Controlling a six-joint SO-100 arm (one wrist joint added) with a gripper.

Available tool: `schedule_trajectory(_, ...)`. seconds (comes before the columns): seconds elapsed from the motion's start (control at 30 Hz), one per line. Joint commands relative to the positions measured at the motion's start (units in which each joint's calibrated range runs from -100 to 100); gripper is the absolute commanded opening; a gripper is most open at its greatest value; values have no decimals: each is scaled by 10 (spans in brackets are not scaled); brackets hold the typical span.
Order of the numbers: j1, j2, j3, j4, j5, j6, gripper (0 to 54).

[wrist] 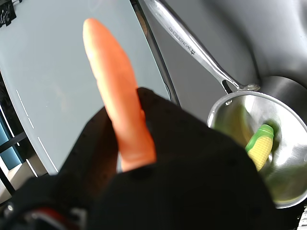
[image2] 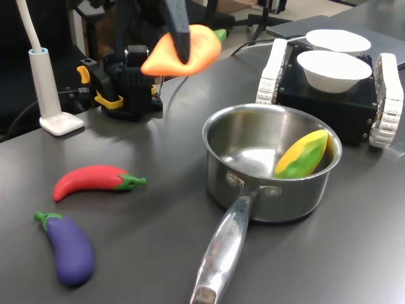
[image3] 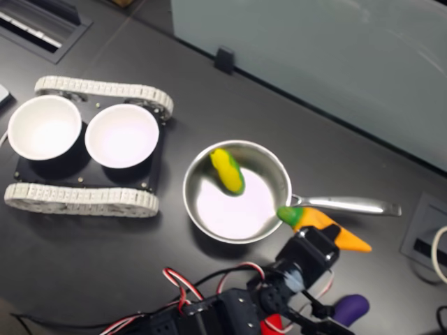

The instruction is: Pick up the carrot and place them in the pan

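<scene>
Gripper (image2: 180, 47) was clamped on the carrot (image2: 183, 52) | held above the table (image2: 158, 240) | pan (image2: 272, 183) with corn cob (image2: 304, 154) sat below, beside it

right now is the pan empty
No, in the first exterior view a corn cob leans against the inner wall of the pan.

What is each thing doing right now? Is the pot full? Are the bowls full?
carrot: held up in the air.
gripper: shut on the carrot.
pan: upright, holds only the corn.
corn: leaning inside the pan.
white bowls: upright, empty.
chili pepper: lying on the table.
eggplant: lying on the table.
</scene>
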Motion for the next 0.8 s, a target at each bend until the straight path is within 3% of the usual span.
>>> schedule_trajectory(0.0,-76,-68,21,-36,-7,31,1)
schedule_trajectory(0.23,-191,-109,111,-52,-23,62,1)
schedule_trajectory(0.43,-286,-149,205,-93,-36,116,1)
schedule_trajectory(0.77,-325,-165,276,-106,-46,127,1)
